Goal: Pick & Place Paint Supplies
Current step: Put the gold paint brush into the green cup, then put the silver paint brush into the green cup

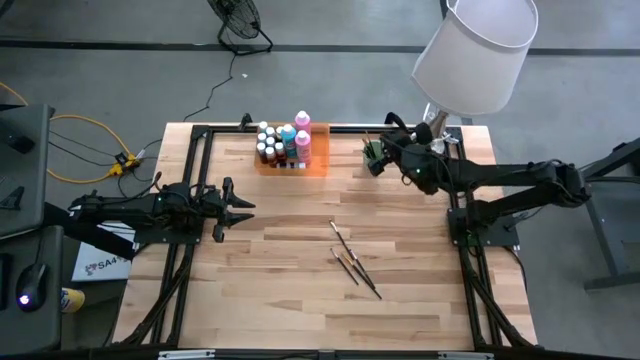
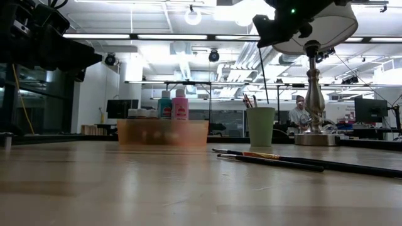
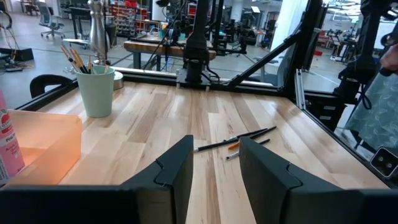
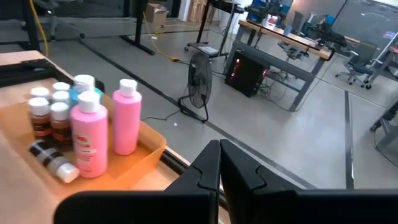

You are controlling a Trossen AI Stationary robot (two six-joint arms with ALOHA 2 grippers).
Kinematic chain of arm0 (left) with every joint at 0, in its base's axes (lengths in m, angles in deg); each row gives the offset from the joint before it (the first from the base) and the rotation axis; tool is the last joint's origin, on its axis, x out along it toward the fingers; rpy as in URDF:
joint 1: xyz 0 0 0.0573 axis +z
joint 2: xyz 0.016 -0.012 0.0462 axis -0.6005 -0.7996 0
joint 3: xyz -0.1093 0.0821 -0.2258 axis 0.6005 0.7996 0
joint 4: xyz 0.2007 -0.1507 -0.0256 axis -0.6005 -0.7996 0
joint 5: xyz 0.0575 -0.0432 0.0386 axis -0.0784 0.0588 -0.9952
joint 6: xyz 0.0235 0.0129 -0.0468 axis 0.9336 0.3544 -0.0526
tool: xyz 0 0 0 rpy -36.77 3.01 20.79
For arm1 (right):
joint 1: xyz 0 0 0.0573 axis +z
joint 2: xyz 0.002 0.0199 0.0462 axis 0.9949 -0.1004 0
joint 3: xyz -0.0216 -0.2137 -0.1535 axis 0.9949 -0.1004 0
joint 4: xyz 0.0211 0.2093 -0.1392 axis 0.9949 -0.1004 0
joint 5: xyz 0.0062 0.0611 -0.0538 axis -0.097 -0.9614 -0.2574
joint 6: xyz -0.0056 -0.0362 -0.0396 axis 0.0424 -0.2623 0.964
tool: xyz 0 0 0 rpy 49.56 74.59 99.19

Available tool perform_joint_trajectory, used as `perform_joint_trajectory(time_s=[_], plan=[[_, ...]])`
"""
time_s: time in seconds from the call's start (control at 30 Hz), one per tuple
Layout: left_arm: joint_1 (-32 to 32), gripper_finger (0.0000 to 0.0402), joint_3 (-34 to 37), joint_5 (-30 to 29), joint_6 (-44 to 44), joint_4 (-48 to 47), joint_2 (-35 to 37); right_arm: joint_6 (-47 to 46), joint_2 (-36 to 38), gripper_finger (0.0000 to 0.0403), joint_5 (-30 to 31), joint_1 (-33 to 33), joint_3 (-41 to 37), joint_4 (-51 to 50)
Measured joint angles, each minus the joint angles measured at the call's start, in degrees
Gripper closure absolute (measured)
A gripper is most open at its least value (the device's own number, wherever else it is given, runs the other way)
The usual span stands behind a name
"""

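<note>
Meanwhile, 3 paintbrushes (image 1: 352,258) mid-table, well apart from closed right gripper (image 1: 373,160) and spread left gripper (image 1: 243,207)

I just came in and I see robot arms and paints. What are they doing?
The robot is tidying up paint things. The paint bottles stand in the orange tray, and some paintbrushes poke out of the green cup. Three more loose brushes lie on the table, waiting. The right gripper is up above the cup with its fingers closed and a thin paintbrush between them. The left gripper waits open at the table's left side, holding nothing.
</note>
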Motion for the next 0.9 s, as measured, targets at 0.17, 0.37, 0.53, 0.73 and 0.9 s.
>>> perform_joint_trajectory(time_s=[0.17, 0.37, 0.53, 0.73, 0.9], plan=[[-0.01, 0.0275, 0.00, 0.02, 0.00, 0.00, 0.00, 0.57, -0.65, 0.0399, -4.80, -4.81, -1.51, 2.38], [-0.01, 0.0275, 0.00, 0.00, 0.00, -0.02, 0.00, 0.23, -4.17, 0.0399, -10.21, -8.89, -3.83, 5.86], [0.01, 0.0275, 0.00, 0.00, 0.00, -0.02, 0.01, -1.72, -6.44, 0.0398, -15.09, -10.57, -3.89, 5.53], [0.01, 0.0275, 0.00, 0.00, 0.00, 0.00, -0.01, -4.08, -6.55, 0.0356, -18.97, -12.38, -3.89, 1.58], [-0.01, 0.0275, 0.00, 0.00, 0.00, 0.00, -0.01, -6.89, -5.79, 0.0294, -18.57, -12.77, -3.89, -3.80]])
